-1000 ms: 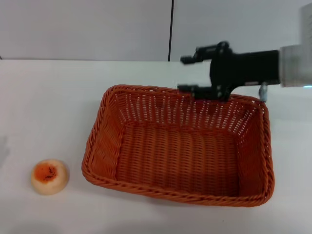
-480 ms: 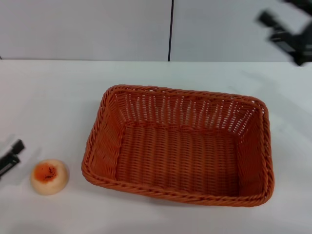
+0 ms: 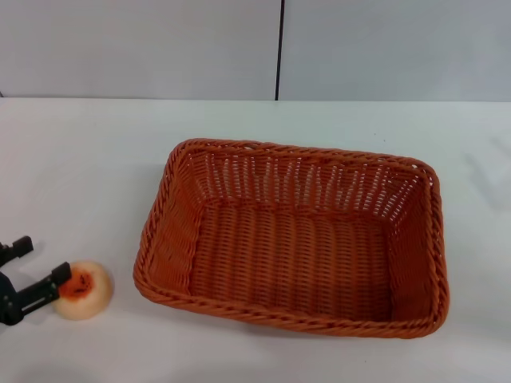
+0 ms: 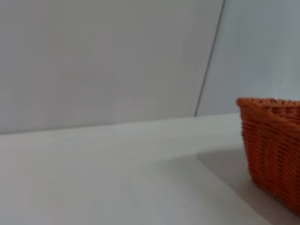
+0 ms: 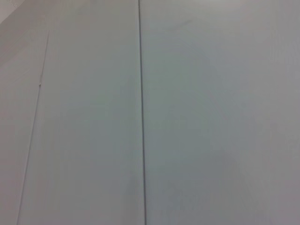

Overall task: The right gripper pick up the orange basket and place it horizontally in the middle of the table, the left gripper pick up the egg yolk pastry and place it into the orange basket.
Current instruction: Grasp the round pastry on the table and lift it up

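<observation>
We read the head view as high, looking down; left wrist low, sharing the orange basket (image 3: pixel 291 239) (image 4: pixel 274 145); right wrist apparently faces wall.

Plain grey wall panels (image 3: pixel 144 48), dark vertical seam (image 3: pixel 280 48).

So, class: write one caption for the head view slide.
Left pincer open at the egg yolk pastry, beside the empty orange basket on the table.

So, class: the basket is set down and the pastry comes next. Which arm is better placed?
Left: the left end effector is open beside the egg yolk pastry; the right end effector is out of view.
</observation>
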`<state>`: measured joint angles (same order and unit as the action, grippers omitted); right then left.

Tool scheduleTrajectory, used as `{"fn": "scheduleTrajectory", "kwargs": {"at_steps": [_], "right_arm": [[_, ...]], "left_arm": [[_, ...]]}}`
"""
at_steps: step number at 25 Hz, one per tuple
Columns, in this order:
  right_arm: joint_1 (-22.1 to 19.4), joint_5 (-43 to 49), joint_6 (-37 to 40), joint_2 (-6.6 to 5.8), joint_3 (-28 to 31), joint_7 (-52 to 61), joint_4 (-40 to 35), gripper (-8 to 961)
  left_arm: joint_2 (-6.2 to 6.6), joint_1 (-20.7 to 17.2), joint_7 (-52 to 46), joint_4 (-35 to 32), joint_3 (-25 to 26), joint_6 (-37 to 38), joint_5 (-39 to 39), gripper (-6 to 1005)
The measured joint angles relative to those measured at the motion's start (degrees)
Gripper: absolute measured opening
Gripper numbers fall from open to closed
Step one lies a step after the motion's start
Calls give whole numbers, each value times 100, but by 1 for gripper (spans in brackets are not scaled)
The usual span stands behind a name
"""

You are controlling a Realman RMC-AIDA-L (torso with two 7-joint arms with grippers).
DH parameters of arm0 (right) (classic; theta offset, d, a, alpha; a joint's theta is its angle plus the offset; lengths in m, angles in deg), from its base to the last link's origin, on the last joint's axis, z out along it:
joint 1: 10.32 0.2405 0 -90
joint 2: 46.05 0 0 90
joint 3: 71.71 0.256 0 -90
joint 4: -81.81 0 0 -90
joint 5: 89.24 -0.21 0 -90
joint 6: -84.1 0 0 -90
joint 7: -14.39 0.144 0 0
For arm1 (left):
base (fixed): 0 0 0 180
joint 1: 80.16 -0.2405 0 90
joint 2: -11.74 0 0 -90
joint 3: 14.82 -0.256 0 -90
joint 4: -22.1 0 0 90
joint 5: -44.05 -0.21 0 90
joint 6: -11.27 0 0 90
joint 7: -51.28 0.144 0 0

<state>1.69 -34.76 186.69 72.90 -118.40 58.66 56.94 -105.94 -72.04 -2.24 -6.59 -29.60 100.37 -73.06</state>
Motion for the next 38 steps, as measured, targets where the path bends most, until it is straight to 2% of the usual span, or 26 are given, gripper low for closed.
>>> {"fn": "scheduleTrajectory", "kwargs": {"at_steps": [11,24,29,33,34,35,36,38], "right_arm": [[74,40,14,-15,64,-1,35,586],[53,41,-56,-22,104,-4,44,586],[51,40,-70,-21,108,-5,46,586],[57,17,-86,-21,108,-7,50,586],[57,17,-86,-21,108,-7,50,586],[57,11,-86,-21,113,-7,50,586],[57,10,-86,-21,117,-7,50,586],[66,8,-86,-21,124,-7,53,586]], "left_arm": [[-16,-46,-142,-4,-42,90,-454,713],[-16,-180,-79,43,-51,249,-606,706],[-24,-190,7,43,9,255,-582,703],[-35,-189,280,152,177,353,-420,701],[-31,-183,383,233,353,467,-336,700],[-31,-183,383,233,353,467,-336,650],[-16,-131,434,260,648,742,-272,600],[-13,-104,423,243,693,828,-264,499]]}}
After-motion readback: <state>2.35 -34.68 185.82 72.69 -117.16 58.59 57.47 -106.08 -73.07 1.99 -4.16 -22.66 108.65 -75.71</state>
